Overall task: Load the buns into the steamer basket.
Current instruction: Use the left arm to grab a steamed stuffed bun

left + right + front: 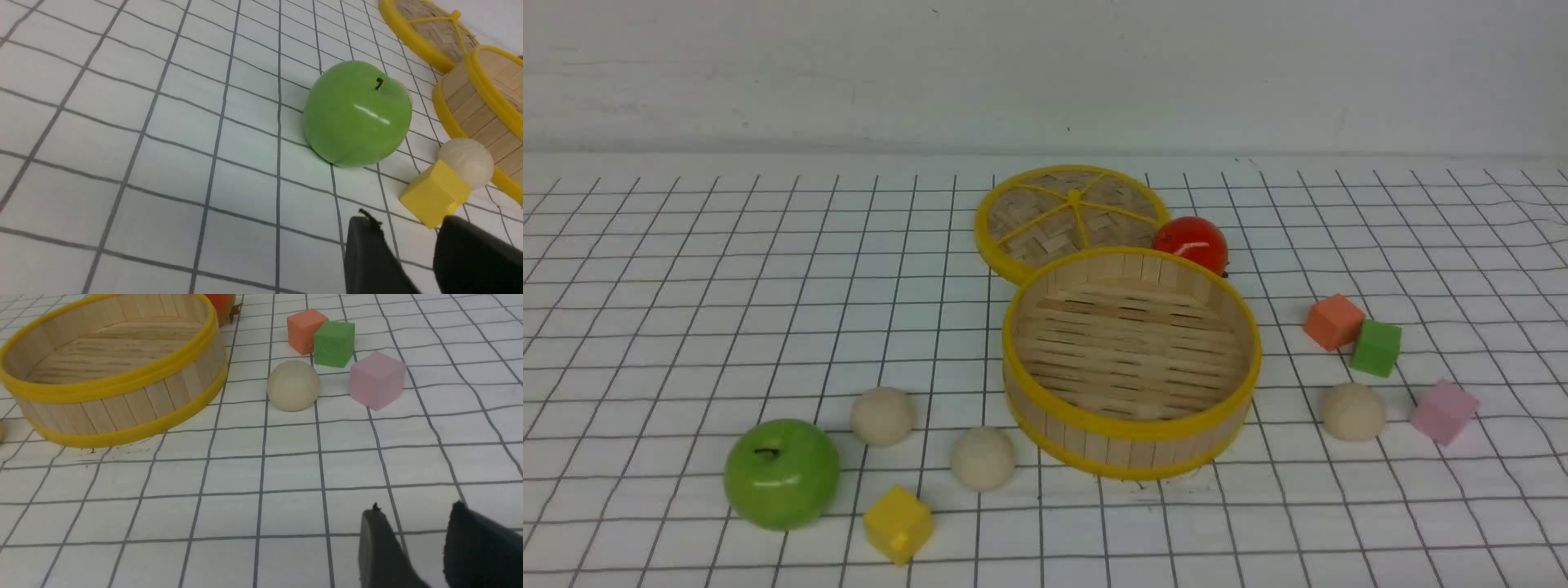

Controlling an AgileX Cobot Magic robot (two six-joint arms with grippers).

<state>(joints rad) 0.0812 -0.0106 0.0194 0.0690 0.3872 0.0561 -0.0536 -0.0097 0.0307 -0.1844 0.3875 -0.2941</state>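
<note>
Your left gripper (404,228) shows only in its wrist view: black fingers a narrow gap apart, gripping nothing, low over the worktop (645,327) just short of the yellow cube (898,523).

Green apple (782,474) sits left of centre toward the near edge. The left bun (882,416) is just beyond it and apart from it. The yellow cube is nearest the near edge. The middle bun (983,458) lies near the steamer basket (1131,441), not touching.

The basket stands upright mid-worktop. All three buns are outside it, on the cloth.

The lid (1045,216) lies flat behind the basket, toward the far edge, with the tomato (1191,242) at its right rim. Contact can't be told.

Toward the right edge, the orange cube (1334,322) and green cube (1376,348) are touching. The right bun (1353,411) is nearer you, with the pink cube (1444,412) near it.

Your right gripper (416,510) also has a narrow gap and grips nothing, well short of the right bun.
</note>
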